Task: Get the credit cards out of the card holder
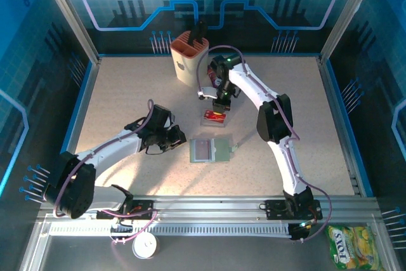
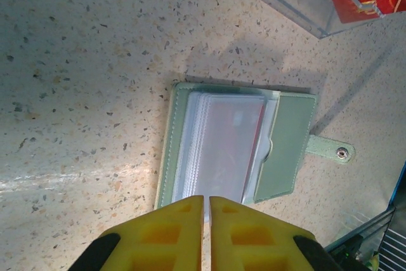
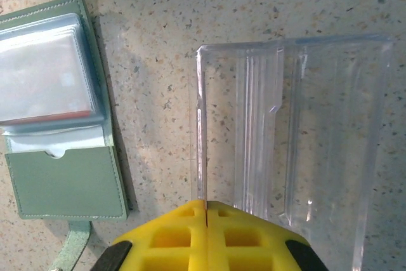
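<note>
A: So, where is the card holder (image 1: pixel 209 150)?
B: Lying open and flat on the speckled table (image 1: pixel 127 93), about mid-table, between the two arms. Its snap strap (image 1: pixel 233 148) sticks out on the right arm's side.
A: Anything in it?
B: Clear sleeves (image 2: pixel 219 147) are stacked on one half, and a reddish card (image 2: pixel 248 138) shows through them. From the right wrist, a red edge runs along the bottom of that stack.
A: And the other credit cards (image 1: pixel 213 117)?
B: A red one is held by the right gripper over a clear plastic box (image 1: pixel 225 125) just beyond the holder, apart from it.
A: And the left gripper (image 1: pixel 176 136)?
B: Just beside the holder's left edge, low over the table. Its yellow fingers (image 2: pixel 165 233) are drawn together with only a thin slit between them and nothing in it. The tips do not touch the holder.
A: And the right gripper (image 1: pixel 219 99)?
B: Above the clear box, fingers (image 3: pixel 190 217) closed on the red card.
A: What else?
B: A beige slotted cup (image 1: pixel 189 55) stands at the far edge, and a yellow-green packet (image 1: pixel 352 244) lies off the table by the right arm's base.
</note>
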Available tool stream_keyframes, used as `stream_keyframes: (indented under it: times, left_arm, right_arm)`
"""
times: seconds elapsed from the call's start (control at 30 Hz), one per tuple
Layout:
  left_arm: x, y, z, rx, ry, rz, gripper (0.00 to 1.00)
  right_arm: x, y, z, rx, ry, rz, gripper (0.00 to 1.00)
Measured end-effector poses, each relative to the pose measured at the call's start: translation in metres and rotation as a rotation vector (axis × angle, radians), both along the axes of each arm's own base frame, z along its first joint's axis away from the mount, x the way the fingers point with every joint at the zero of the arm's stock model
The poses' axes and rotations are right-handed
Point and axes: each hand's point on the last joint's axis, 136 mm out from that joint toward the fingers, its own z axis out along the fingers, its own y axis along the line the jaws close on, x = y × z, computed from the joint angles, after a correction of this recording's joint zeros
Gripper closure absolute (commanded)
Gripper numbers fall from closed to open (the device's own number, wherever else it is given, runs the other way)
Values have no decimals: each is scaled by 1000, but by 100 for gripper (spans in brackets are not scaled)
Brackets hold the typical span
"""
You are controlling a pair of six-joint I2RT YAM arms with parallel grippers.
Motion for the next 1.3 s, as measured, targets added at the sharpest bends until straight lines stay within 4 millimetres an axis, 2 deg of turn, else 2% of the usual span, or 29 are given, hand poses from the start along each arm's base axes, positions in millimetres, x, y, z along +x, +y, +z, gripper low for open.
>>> stream_keyframes:
  times: [0.4, 0.7, 0.97, 1.07, 1.3]
  left_arm:
    - [1, 1, 0, 1, -2, 1, 88]
    - [0, 1, 2, -1, -7, 2, 88]
    - [-1, 2, 1, -1, -8, 2, 88]
    - [-1, 3, 2, 0, -12, 3, 88]
    - [0, 3, 6, -4, -27, 6, 88]
  right_arm:
    - [-5, 3, -16, -3, 52, 10, 99]
    - [-9, 9, -18, -3, 53, 28, 76]
    - [-8, 11, -18, 7, 36, 8, 71]
    - [-9, 8, -12, 1, 7, -23, 71]
    - [-13, 8, 26, 47, -127, -130, 72]
